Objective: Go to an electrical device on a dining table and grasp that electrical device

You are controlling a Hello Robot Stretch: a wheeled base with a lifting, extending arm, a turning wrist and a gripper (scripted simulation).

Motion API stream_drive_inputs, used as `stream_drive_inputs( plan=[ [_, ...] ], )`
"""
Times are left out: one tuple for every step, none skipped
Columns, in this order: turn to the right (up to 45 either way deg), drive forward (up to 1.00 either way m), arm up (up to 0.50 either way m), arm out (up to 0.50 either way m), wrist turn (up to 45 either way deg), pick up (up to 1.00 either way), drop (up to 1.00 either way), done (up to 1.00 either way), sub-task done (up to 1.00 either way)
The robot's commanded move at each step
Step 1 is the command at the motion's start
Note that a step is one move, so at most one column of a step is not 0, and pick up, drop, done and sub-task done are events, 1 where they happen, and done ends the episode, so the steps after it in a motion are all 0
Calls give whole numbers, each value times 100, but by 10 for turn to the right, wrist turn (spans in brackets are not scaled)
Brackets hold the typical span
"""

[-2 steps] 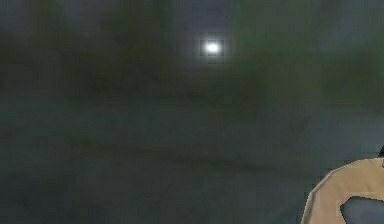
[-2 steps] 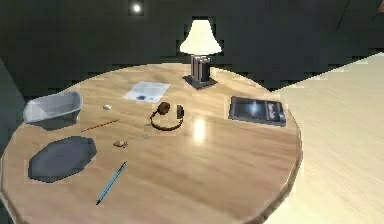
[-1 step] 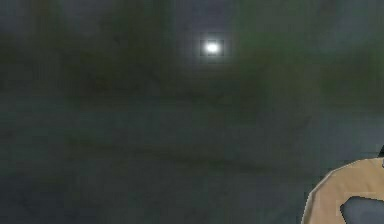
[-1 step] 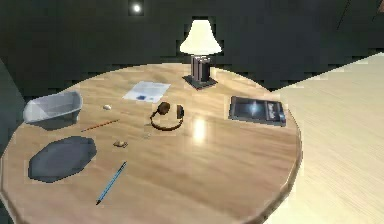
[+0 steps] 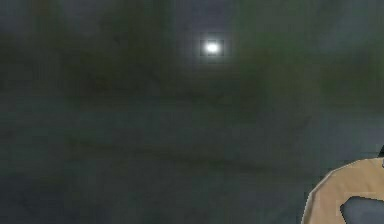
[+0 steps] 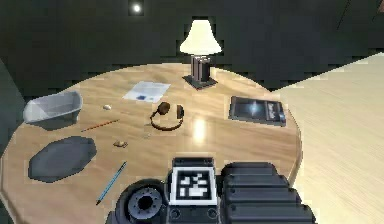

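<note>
2 candidates for the electrical device: a dark flat device (image 6: 257, 109) lying toward the right side of the round wooden table (image 6: 215, 140), and a lamp (image 6: 200, 48) standing upright at the far edge. My call: the flat one is nearer the arm's line, but it's thin and flush on the top, so it needs an edge approach. The lamp's base gives more to grab but needs more reach. Between them and the robot, mid-table, is a brown looped thing (image 6: 166, 115), with a paper sheet (image 6: 145, 92) just beyond it; route the arm right of both. The gripper (image 6: 140, 205) sits low at the near table edge, left of the white marker square (image 6: 195, 182). Its far end isn't readable, so I cannot tell the finger state or whether it holds anything. Suggest: line up with the target, lift clear of the tabletop, extend, then descend slowly.
</note>
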Motion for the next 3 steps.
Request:
stream_drive_inputs(
  plan=[
    [0, 0, 0, 44, 0, 0, 0, 0, 0],
    [0, 0, 0, 0, 450, 0, 0, 0, 0],
    [0, 0, 0, 0, 450, 0, 0, 0, 0]
  ],
)
